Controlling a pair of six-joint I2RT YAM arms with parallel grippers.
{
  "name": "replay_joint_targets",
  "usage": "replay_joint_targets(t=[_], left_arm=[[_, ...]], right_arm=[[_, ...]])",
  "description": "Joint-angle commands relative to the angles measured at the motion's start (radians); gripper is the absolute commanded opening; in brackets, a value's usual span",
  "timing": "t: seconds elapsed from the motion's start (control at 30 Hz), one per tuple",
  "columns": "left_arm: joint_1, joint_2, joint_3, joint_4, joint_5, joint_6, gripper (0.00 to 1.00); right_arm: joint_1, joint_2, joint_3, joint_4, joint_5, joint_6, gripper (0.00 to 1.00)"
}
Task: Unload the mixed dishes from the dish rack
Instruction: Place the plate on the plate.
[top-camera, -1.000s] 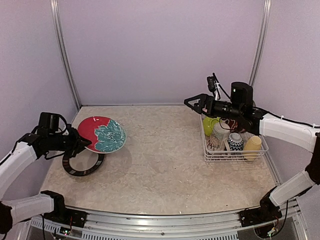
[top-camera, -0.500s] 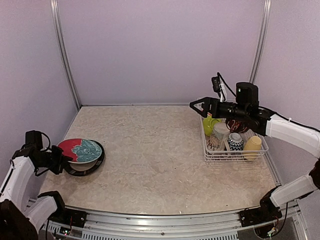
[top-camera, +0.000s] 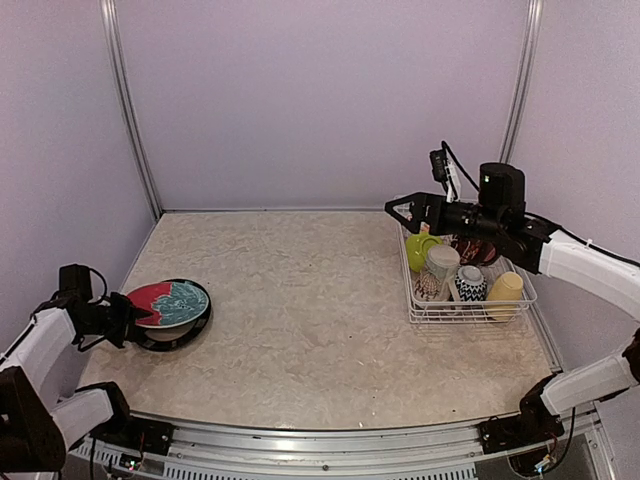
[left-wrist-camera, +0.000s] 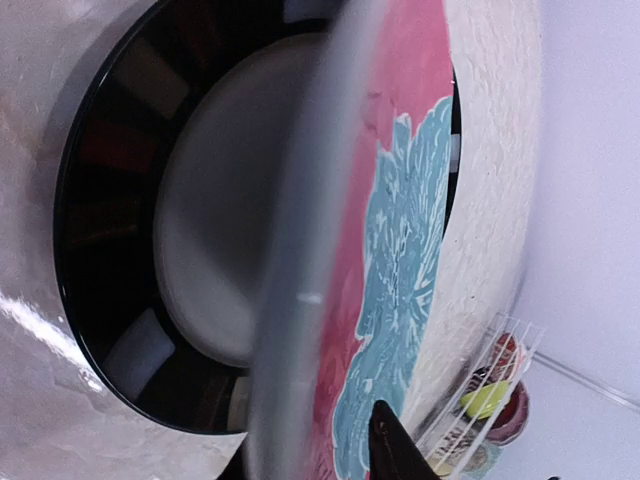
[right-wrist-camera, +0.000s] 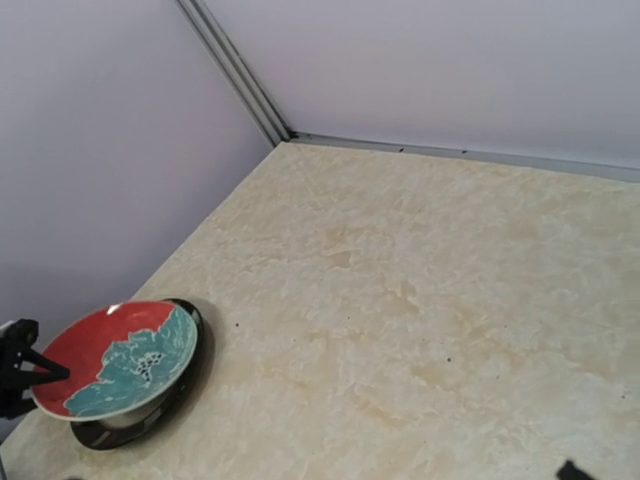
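Observation:
The red and teal plate lies tilted on a black round dish at the table's left. My left gripper straddles the plate's left rim, one fingertip over its painted face. Blur hides whether the jaws still press on it. My right gripper hovers open and empty over the far left corner of the white dish rack. The rack holds a lime-green bowl, patterned cups, a pale-yellow mug and a red dish.
The black dish has a pale centre and sits close to the left wall. The rack stands against the right wall. Beige marbled tabletop stretches between the two.
My left arm has brought the plate down and leftward from above the table onto the black dish. The right gripper has drifted slightly right over the rack, still open.

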Motion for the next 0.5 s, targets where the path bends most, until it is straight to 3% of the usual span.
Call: replay_joint_targets(t=[0.0,0.1,0.33,0.47], left_arm=[[0.007,0.013,0.036,0.021,-0.011,0.032,0.43],[0.008,0.046,0.058,-0.031,-0.05,0.007,0.53],[0.009,0.055,0.102,-0.134,-0.147,-0.036,0.97],[0.008,0.061,0.142,-0.208,-0.177,-0.058,0.99]], right_arm=[[-0.009,-0.037,-0.028,-0.031,0.038,-0.015,1.0],[-0.009,-0.035,-0.031,-0.032,0.032,-0.014,1.0],[-0.009,-0.051,-0.027,-0.057,0.068,-0.021,1.0],[-0.009,-0.059,-0.025,-0.071,0.081,-0.025,1.0]])
